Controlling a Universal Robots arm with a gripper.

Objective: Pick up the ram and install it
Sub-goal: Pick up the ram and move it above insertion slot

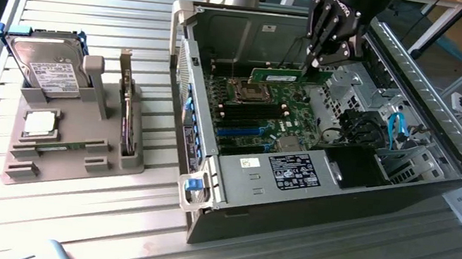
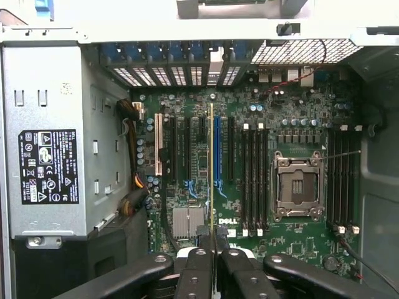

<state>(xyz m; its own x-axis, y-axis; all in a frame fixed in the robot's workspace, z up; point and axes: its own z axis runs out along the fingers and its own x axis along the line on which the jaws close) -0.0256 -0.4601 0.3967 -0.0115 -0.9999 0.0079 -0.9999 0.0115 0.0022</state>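
Ram is hanging edge-down over the far part of the motherboard inside the open case. Your fingers are pinching it along its upper edge.

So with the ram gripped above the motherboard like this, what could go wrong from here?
1. The gripper holds the ram near one end, so it may tilt or slip under pressing force.
2. In the wrist view its edge lines up with the blue expansion slot, not the black memory slots, so it could come down off target.
3. The processor socket sits right beside those slots; a dropped stick might strike it.
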